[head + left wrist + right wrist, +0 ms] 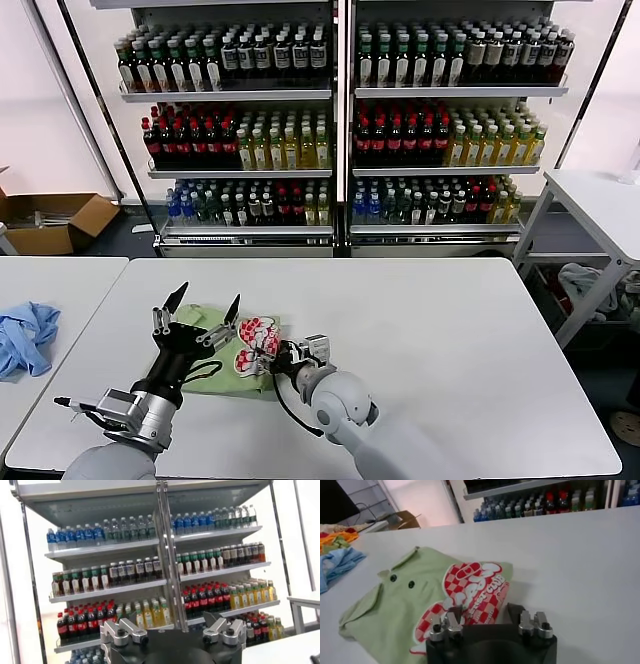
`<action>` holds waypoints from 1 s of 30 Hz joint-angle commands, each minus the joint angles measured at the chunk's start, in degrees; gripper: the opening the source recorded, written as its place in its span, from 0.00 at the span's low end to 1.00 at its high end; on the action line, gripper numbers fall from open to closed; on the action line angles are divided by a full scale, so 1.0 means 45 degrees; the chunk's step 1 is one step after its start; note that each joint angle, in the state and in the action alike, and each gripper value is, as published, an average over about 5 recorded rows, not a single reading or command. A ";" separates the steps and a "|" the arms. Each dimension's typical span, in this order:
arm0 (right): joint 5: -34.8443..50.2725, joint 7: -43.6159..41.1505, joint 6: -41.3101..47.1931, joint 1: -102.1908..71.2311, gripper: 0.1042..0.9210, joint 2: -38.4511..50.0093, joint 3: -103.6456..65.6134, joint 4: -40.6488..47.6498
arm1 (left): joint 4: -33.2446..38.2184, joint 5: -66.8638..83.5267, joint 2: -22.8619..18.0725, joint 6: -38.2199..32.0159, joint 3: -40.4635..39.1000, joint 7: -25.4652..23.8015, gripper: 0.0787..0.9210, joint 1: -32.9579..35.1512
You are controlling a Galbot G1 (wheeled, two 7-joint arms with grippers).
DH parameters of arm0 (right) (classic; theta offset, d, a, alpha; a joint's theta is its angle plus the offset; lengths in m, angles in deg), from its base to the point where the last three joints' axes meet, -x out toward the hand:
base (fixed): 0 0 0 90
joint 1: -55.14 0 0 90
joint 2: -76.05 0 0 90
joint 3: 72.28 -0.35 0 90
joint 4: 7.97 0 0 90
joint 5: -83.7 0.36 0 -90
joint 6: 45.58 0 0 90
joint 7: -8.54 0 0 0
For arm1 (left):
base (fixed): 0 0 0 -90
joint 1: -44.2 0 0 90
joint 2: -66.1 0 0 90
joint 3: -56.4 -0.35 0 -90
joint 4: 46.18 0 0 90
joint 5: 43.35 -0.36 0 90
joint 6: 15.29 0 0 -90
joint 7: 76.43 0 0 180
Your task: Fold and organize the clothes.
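Observation:
The light green shirt [205,372] lies folded on the white table [450,340], collar and two dark buttons up, with its red-and-white patch [257,340] on the right side. It also shows in the right wrist view [395,605] with the patch [472,590]. My right gripper [279,353] is low at the shirt's patch edge, open; in its wrist view [482,612] one finger lies over the patch and the other over bare table. My left gripper [205,303] is open and empty, raised above the shirt's collar side, fingers pointing up and away.
A light blue garment [25,338] lies on a second table at the left. Shelves of bottles [340,130] stand behind the table. A cardboard box [50,220] is on the floor at the far left. Another white table [600,205] stands at the right.

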 commanded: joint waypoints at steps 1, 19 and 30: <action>-0.0252 -0.0367 -0.0219 0.0242 0.60 -0.0545 0.0225 0.0958 | 0.0021 0.0018 -0.0052 -0.0021 0.0012 -0.0051 0.88 0.0050; -0.0173 -0.0284 -0.0547 0.0334 0.04 0.1927 -0.1176 -0.1592 | -0.0107 0.0047 -0.0028 -0.0087 0.0010 0.0015 0.88 0.0005; -0.0337 -0.1296 -0.0128 -0.1159 0.04 0.4031 -0.3264 -0.2614 | -0.0313 -0.0004 -0.0030 -0.0117 -0.0179 0.0001 0.88 -0.0053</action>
